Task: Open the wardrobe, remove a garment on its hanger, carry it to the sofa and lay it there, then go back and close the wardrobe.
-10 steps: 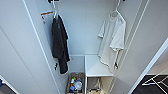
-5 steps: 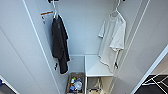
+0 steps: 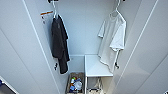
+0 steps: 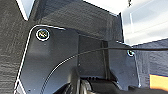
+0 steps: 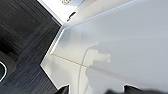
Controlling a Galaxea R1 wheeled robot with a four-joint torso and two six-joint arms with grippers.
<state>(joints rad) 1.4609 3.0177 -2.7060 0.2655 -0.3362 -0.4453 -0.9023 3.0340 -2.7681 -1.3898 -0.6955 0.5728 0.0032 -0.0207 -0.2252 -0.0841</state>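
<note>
Wardrobe [image 3: 85, 32] is open, both claws are open, and the tee [image 3: 112, 40] could slide off its hanger [image 3: 115, 10] if yanked.

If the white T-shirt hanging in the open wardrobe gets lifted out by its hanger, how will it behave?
The white T-shirt is probably floppy and light: it drapes in soft folds from the hanger. It would likely sway, since its hem hangs free over the shelf. It may slip off if the hanger tilts, as it appears only to rest on the shoulders.

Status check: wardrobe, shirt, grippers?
Wardrobe doors open. White T-shirt on its hanger, right side. Black garment hangs left. Both grippers open.
</note>
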